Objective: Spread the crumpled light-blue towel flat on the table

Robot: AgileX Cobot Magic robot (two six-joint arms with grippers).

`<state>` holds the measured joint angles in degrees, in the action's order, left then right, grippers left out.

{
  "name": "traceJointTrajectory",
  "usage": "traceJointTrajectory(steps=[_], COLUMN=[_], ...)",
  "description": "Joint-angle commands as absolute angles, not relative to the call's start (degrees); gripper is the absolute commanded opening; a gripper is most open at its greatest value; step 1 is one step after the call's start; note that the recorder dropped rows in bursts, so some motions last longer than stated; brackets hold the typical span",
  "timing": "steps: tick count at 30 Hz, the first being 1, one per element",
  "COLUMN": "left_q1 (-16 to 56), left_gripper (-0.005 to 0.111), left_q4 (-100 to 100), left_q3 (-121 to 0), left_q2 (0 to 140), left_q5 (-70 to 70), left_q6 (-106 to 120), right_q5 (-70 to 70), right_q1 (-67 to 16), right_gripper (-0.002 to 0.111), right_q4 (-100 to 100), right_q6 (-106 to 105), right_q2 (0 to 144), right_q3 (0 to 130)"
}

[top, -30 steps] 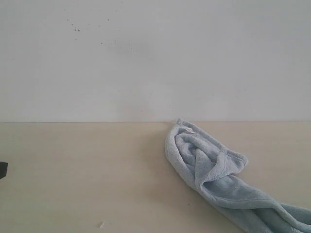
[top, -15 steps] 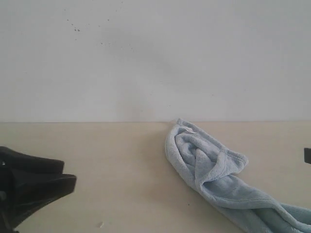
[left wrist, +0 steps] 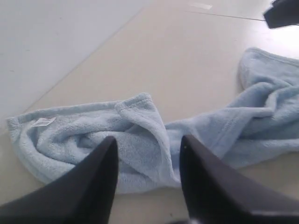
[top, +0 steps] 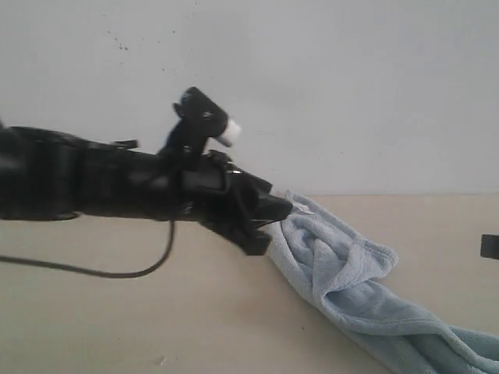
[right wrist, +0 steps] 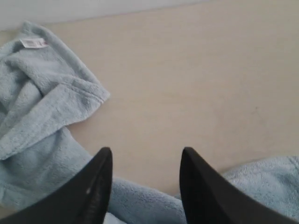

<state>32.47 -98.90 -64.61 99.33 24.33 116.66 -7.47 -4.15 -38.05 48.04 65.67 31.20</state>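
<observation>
The towel [top: 351, 288] lies bunched in a twisted rope on the right half of the table [top: 117, 312], running from its white tag [top: 302, 208] at the far edge by the wall [top: 351, 93] toward the near right corner. The left gripper [top: 273, 227] hovers at that far end with jaws parted and empty, probably lined up to pinch the folded flap. The right gripper [right wrist: 146, 154], also partly open and holding nothing, hangs over bare table beside the nearer folds, likely to take the other end; no container is in view.

Fluffy terry towel [top: 351, 276], seemingly matt wooden table [top: 109, 327]
</observation>
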Motion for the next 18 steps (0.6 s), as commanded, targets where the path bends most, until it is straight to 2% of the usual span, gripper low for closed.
traceJointTrajectory(steps=[1, 7, 18], left_q1=[36.6, 40.6, 41.3], left_gripper=[0.042, 0.042, 0.042], left_q4=[-90.6, -72.4, -72.1], left_q3=[-77.6, -87.1, -93.5], left_q2=[111.4, 122.3, 132.3], left_q5=[23.3, 23.3, 17.8], left_q6=[108.6, 99.6, 98.4], right_q5=[-6.1, -2.3, 1.6], right_q1=[-2.4, -2.4, -2.5], right_gripper=[0.044, 0.044, 0.044], right_q4=[-38.5, -38.0, -38.0], right_q6=[48.3, 49.6, 52.5], right_q2=[72.2, 78.1, 78.4], right_q3=[31.5, 31.5, 31.5])
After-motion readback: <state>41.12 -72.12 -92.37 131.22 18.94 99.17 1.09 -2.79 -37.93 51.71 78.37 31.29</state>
